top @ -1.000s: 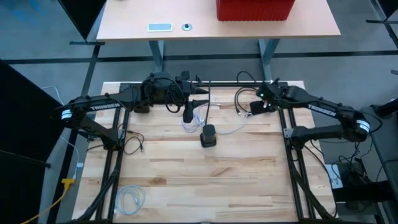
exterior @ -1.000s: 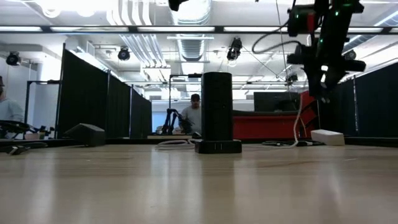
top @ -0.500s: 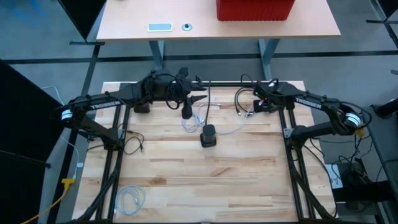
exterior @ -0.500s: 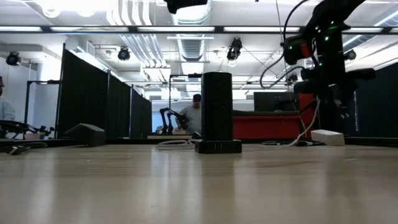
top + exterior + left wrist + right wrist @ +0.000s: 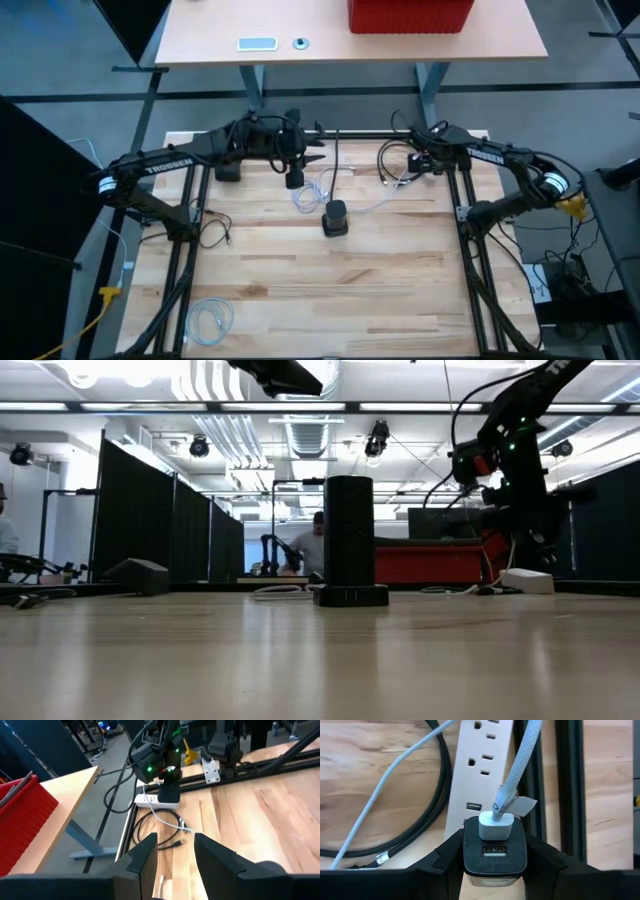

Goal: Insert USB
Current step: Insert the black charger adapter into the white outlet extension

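Observation:
My right gripper (image 5: 495, 870) is shut on a black USB charger block (image 5: 495, 851) at the table's far right. A white plug (image 5: 495, 825) with a braided cable (image 5: 519, 767) sits in the block's upper port; the port below it (image 5: 495, 853) is free. The block hangs over the end of a white power strip (image 5: 479, 765); whether they touch I cannot tell. My left gripper (image 5: 175, 857) stands open and empty above the table's far middle (image 5: 295, 175), pointing toward the right arm. A black tower hub (image 5: 335, 217) stands upright mid-table. My right gripper pinches the black charger block by its two opposite side faces (image 5: 468, 855) between its two fingers. The fingers come from above, slanting steeply down. The block faces up with its ports showing, and the braided cable leads away from it over the power strip.
Loose white cable loops (image 5: 315, 190) lie between the grippers, and a black cable (image 5: 420, 820) curves beside the power strip. A black frame rail (image 5: 570, 785) runs along the far edge. Another coiled white cable (image 5: 212, 318) lies near the table's front left.
My right gripper has sunk and swung toward the table's far right edge, carrying the charger block with its cable down to just above the power strip. My left gripper has shifted slightly toward the far edge and rolled.

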